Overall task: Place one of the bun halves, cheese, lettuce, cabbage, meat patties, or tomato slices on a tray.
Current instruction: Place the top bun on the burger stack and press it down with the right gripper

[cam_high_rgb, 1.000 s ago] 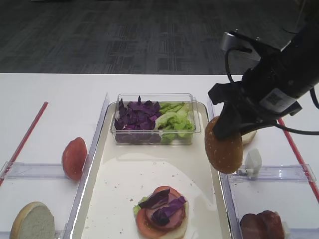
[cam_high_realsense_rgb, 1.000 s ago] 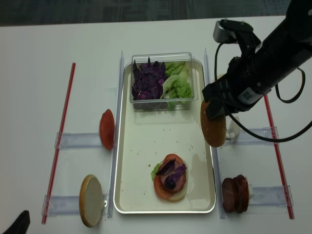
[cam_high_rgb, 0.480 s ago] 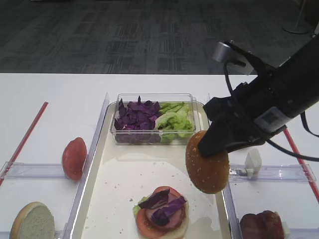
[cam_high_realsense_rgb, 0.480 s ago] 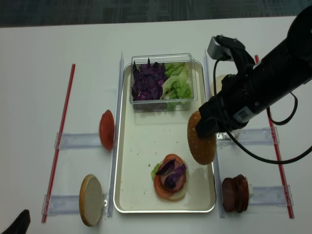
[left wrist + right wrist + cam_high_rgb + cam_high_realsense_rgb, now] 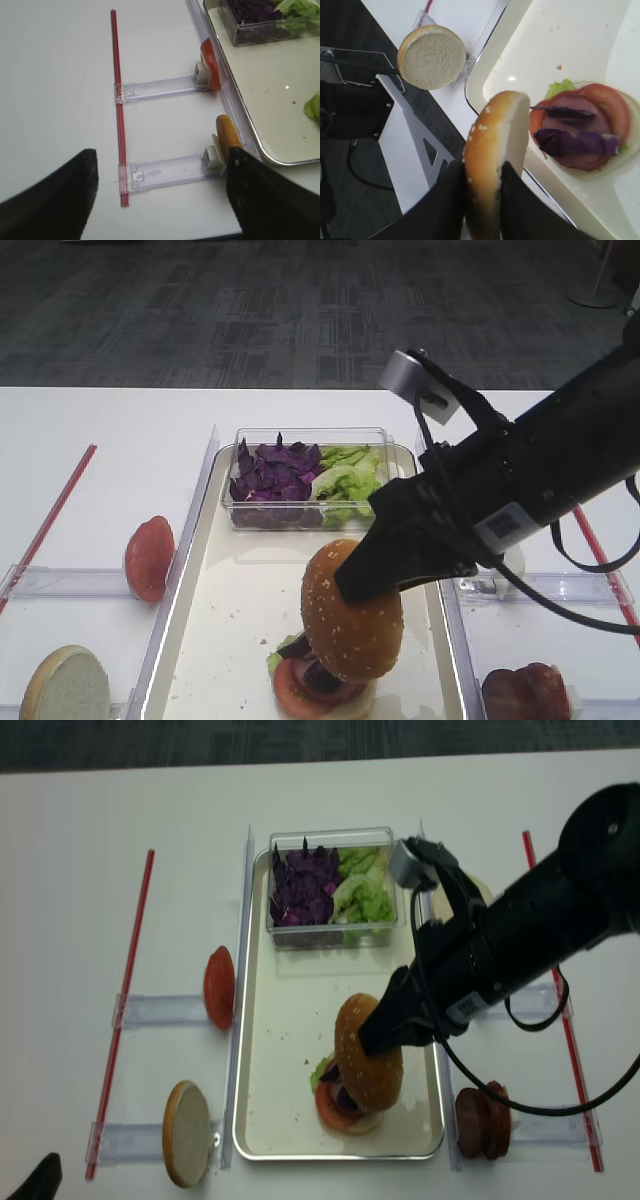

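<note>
My right gripper (image 5: 484,172) is shut on the seeded bun top (image 5: 352,612), holding it on edge over the near end of the cream tray (image 5: 250,610). The bun top (image 5: 495,145) hangs right beside a stack (image 5: 585,130) of pale bun, lettuce, tomato and cabbage shreds on the tray; I cannot tell if they touch. A clear box at the tray's far end holds cabbage (image 5: 272,475) and lettuce (image 5: 350,480). Meat patties (image 5: 483,1118) stand right of the tray. My left gripper (image 5: 160,200) is open over bare table. Cheese lies right of the tray's far end.
A tomato slice (image 5: 219,986) and a pale bun half (image 5: 187,1118) stand on edge in clear holders left of the tray. Red strips (image 5: 125,1010) run along both outer sides of the white table. The right arm (image 5: 520,950) reaches across the tray's right rim.
The right gripper has carried the bun top from beside the tray's right rim leftward and slightly up, to the stack at the tray's near end. The left gripper has stayed put.
</note>
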You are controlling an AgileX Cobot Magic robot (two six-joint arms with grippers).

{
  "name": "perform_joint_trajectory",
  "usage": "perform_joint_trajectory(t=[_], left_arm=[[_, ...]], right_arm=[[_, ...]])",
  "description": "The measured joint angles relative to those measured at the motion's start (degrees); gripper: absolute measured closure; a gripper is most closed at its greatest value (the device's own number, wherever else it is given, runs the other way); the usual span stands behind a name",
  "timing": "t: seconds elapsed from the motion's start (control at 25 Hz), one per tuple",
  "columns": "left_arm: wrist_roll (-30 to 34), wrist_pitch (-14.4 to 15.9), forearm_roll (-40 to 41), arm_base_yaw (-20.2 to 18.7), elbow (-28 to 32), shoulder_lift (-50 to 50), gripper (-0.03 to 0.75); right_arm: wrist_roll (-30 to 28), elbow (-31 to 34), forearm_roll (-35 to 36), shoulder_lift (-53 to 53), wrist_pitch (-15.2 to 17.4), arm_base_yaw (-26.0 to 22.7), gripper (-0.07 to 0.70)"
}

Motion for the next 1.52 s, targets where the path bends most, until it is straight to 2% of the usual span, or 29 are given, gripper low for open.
perform_joint_trajectory(t=[0.44, 0.96, 1.52], left_arm=[[0.0, 0.0, 0.0, 0.0, 0.0, 0.0, 0.224], [0.0, 0.0, 0.0, 0.0, 0.0, 0.0, 0.224], [0.0, 0.0, 0.0, 0.0, 0.0, 0.0, 0.224]], right_arm=[[-7.0, 2.2, 5.9, 0.3, -0.2, 0.2, 0.426], [-16.4, 3.9, 15.3, 8.4, -0.2, 0.2, 0.426], [-20.3, 3.9, 19.7, 12.9, 1.0, 0.2, 0.426]])
